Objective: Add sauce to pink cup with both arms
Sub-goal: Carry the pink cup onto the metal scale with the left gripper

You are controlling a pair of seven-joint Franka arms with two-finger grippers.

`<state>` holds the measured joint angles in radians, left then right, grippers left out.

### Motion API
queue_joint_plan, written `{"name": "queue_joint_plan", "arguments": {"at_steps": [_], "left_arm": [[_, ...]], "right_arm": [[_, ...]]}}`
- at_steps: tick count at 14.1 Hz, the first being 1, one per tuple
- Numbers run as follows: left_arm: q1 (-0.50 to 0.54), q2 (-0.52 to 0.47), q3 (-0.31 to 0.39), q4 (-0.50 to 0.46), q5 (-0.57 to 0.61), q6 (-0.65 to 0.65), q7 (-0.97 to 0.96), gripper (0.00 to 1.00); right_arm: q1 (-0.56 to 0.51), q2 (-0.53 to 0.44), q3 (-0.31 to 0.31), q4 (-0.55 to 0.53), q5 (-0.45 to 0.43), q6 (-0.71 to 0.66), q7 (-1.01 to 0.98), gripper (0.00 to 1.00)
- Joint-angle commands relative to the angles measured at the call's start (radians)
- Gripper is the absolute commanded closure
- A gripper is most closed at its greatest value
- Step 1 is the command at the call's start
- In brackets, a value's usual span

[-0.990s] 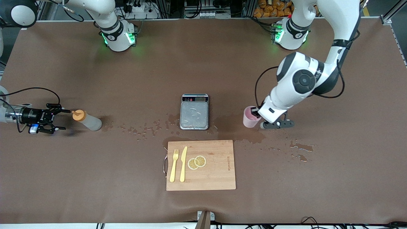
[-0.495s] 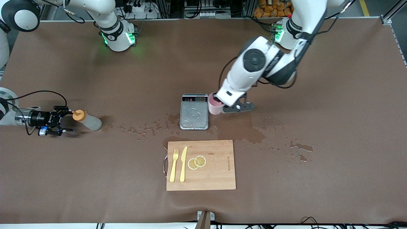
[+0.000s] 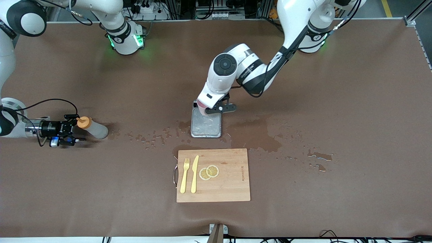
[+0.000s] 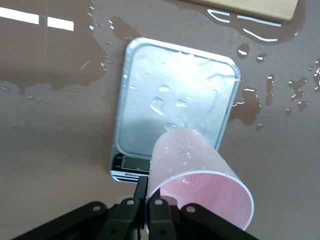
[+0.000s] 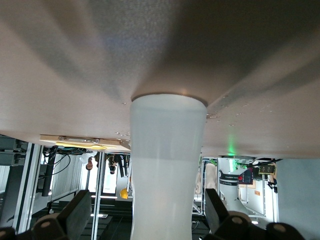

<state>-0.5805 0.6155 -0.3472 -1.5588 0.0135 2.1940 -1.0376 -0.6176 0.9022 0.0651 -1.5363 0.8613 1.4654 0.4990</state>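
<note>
The pink cup [image 3: 202, 110] hangs tilted in my left gripper [image 3: 210, 108] over the display end of the steel scale [image 3: 206, 126]. In the left wrist view the gripper [image 4: 146, 200] is shut on the cup's [image 4: 200, 180] rim, one finger inside and one outside, above the wet scale [image 4: 175, 100]. The sauce bottle [image 3: 94, 128] with its orange cap stands near the right arm's end of the table. My right gripper [image 3: 72, 130] lies level at it, open. In the right wrist view the bottle [image 5: 167, 165] stands between the spread fingers [image 5: 80, 212].
A wooden cutting board [image 3: 233, 185] lies nearer the front camera than the scale, with a yellow fork [image 3: 184, 175], a yellow knife [image 3: 194, 173] and lemon slices [image 3: 209, 172] on it. Water puddles [image 3: 256, 135] and drops wet the brown mat around the scale.
My left arm has carried the pink cup from the left arm's end of the table to over the scale. My right gripper has moved in around the sauce bottle.
</note>
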Motion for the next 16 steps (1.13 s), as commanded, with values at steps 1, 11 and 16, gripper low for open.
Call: {"name": "queue_joint_plan", "arguments": {"at_steps": [1, 11, 16], "left_arm": [[-0.01, 0.041, 0.01, 0.065, 0.029, -0.019, -0.013, 1.0], [-0.01, 0.122, 0.04, 0.1, 0.054, 0.024, 0.044, 1.0], [-0.018, 0.139, 0.044, 0.105, 0.056, 0.053, 0.042, 1.0]], "right_arm": [[0.013, 0.02, -0.001, 0.018, 0.018, -0.011, 0.003, 0.0], [0.035, 0.02, -0.002, 0.013, 0.01, -0.031, -0.05, 0.56], [0.042, 0.017, -0.001, 0.019, 0.01, -0.042, -0.037, 0.57]]}}
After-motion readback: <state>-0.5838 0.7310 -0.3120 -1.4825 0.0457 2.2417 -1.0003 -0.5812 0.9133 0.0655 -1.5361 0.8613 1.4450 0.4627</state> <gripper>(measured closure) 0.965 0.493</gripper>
